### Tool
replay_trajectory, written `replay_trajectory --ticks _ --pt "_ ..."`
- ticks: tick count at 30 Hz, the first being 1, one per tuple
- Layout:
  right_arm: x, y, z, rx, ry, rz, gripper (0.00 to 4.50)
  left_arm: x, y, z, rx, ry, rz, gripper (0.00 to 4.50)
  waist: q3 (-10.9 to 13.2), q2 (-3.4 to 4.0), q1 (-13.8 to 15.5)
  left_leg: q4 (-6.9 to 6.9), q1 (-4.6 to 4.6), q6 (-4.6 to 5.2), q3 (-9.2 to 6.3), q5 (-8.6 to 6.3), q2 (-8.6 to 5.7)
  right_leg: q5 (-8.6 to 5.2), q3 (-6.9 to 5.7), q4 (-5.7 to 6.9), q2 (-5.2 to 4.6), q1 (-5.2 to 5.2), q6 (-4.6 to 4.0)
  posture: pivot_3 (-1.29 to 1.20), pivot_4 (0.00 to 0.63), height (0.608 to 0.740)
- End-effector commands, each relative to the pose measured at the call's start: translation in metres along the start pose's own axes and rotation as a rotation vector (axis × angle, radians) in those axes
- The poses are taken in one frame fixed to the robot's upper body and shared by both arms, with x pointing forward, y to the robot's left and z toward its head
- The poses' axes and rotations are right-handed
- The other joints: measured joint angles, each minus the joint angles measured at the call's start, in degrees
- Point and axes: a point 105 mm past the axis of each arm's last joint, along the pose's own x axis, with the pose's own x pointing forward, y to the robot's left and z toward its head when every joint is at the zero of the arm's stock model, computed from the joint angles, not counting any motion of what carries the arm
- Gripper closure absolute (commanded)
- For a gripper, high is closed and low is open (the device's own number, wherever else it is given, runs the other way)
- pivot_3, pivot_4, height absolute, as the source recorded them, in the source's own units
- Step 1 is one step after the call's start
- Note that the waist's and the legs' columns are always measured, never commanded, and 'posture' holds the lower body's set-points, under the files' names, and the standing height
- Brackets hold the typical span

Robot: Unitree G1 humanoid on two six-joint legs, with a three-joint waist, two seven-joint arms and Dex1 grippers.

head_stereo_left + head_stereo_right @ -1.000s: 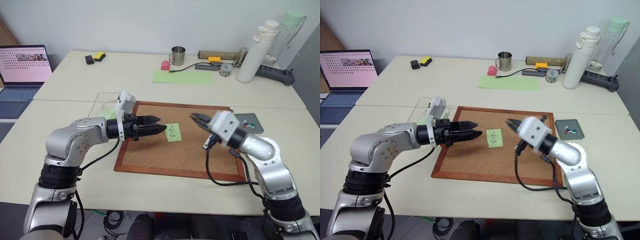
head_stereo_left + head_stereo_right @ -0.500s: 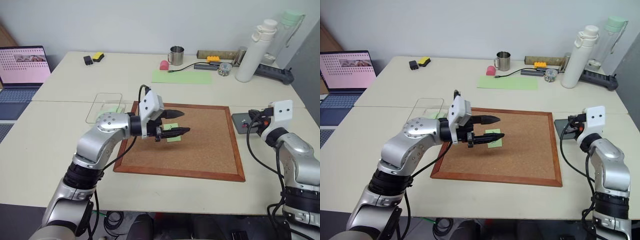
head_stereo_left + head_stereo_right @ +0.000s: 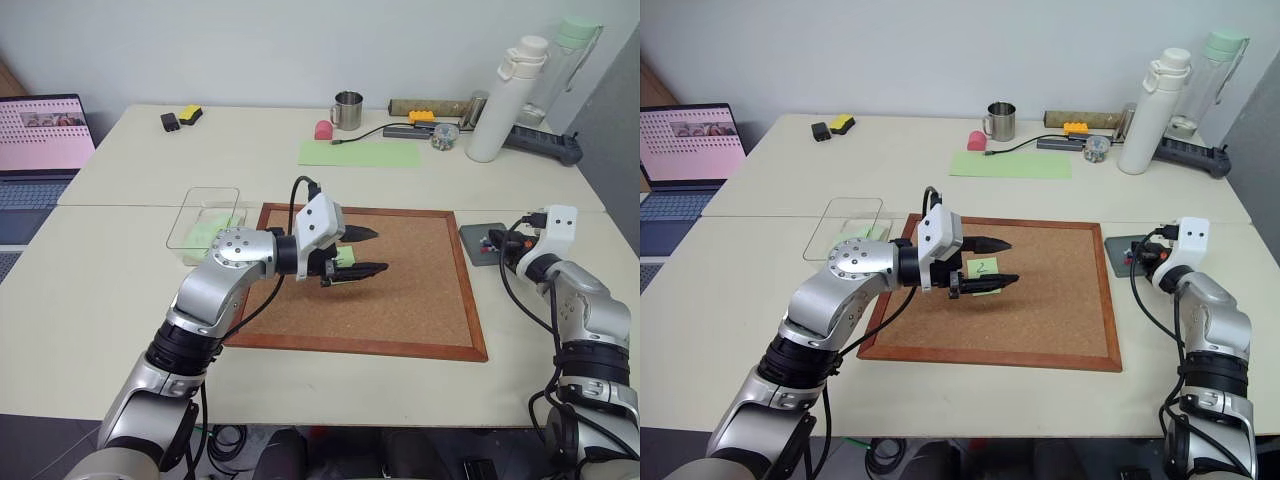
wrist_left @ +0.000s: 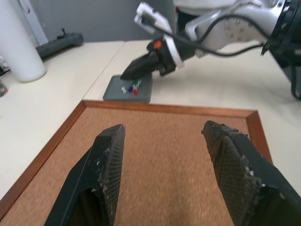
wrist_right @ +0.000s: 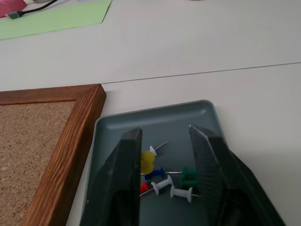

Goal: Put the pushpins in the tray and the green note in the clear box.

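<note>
Left end effector [image 3: 992, 262] partly hiding green note [image 3: 981, 268]

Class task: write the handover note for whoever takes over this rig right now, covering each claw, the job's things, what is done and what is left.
Left claw: open, fingers well above the cork board, nothing gripped.
Right claw: open, empty, over the tray beside the cork board.
Pushpins: yellow, blue, green, red and white ones lie loose in the tray, between the right claw's fingers.
Green note: on the cork board.
Clear box: on the table off the board's far left corner.
Done: pins visible are in the tray.
Left: grip the note and place it in the clear box.
</note>
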Motion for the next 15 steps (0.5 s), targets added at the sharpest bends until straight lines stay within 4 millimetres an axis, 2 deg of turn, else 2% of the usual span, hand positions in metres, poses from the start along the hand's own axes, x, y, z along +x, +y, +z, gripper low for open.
replay_trajectory --ticks 1,7,8,9,15 --pt "-0.007 -0.004 0.026 -0.016 -0.090 -0.007 1.78 -0.011 0.011 0.010 0.051 -0.019 0.058 1.66 0.0 0.00 0.1 0.00 -0.01 0.00 0.00 0.00 0.00 0.00 -0.01 -0.01 0.00 0.00 0.00 0.00 0.150 0.740" --pt "-0.009 -0.004 0.027 -0.012 -0.101 -0.007 0.49 -0.016 0.024 0.012 0.046 -0.026 0.098 1.66 0.0 0.00 0.1 0.01 -0.01 0.00 -0.01 0.00 0.00 0.00 -0.02 0.00 0.00 0.00 0.00 0.00 0.150 0.740" --pt "-0.009 -0.004 0.027 -0.012 -0.101 -0.008 0.42 -0.017 0.026 0.011 0.051 -0.021 0.104 1.66 0.0 0.00 0.1 0.01 -0.01 0.00 0.00 0.00 0.00 0.00 -0.01 0.00 0.00 0.00 0.00 0.00 0.150 0.740" --pt "-0.009 -0.004 0.027 -0.013 -0.101 -0.009 0.09 -0.018 0.028 0.010 0.055 -0.017 0.108 1.66 0.0 0.01 0.1 0.01 -0.02 0.00 0.00 0.00 0.00 0.00 -0.02 0.00 0.00 0.00 0.00 0.00 0.150 0.740" --pt "-0.008 -0.007 0.018 -0.131 -0.070 -0.022 0.01 -0.018 0.028 0.009 0.058 -0.016 0.108 1.66 0.0 0.01 0.1 0.00 -0.02 0.00 0.00 0.00 0.00 0.00 -0.01 -0.02 0.00 0.00 0.00 0.00 0.150 0.740"
